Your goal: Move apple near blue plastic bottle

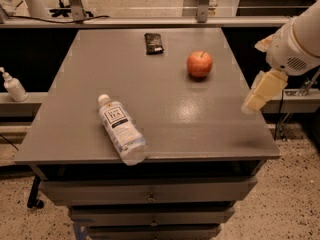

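The apple [200, 64] stands upright on the far right part of the table [170, 111], stem up, touching nothing. A small dark packet [153, 42] lies to its left and a little farther away. The blue plastic bottle [121, 129] lies on its side near the front edge, on the left half, with the white cap pointing to the far side; it is well apart from the apple. A white pump dispenser [12, 86] stands off the table, on a ledge at the far left.

The claw [260, 91] hangs at the right edge of the table, nearer than the apple and to its right, holding nothing. It is spread open.

The step in hand, I judge, is reaching for the apple. It is round and smooth, so the claw should come from above, centred over the stem, and close around the widest part. A push from the side could make it roll. When carrying it, put it down beside the bottle without knocking it, because a lying bottle rolls easily toward the edge.
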Controlling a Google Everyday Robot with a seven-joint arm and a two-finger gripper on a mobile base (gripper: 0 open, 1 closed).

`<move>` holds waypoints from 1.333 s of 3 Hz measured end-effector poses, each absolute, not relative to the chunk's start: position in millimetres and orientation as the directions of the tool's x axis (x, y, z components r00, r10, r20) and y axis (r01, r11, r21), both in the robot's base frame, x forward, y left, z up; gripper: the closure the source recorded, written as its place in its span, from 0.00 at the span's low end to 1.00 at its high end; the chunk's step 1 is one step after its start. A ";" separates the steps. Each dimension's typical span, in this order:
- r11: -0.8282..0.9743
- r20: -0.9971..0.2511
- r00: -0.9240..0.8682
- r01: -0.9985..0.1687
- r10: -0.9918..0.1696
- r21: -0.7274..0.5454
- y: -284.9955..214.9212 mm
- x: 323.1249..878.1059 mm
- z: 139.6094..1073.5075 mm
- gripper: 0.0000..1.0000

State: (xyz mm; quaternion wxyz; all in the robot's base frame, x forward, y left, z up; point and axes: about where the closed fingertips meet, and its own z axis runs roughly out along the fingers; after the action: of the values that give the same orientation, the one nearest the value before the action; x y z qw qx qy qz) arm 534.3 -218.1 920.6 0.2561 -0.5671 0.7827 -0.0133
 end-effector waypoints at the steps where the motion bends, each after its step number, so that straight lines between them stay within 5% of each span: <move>1: 0.408 -0.472 -0.228 -0.854 -0.851 -0.322 -216.7 578.2 910.4 0.00; 4: 0.556 -0.740 -0.273 -0.816 -0.615 -0.161 -176.1 676.1 873.7 0.00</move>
State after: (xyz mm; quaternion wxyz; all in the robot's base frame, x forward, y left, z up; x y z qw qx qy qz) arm 676.1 -176.1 873.7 0.3964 -0.4541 0.7878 0.1266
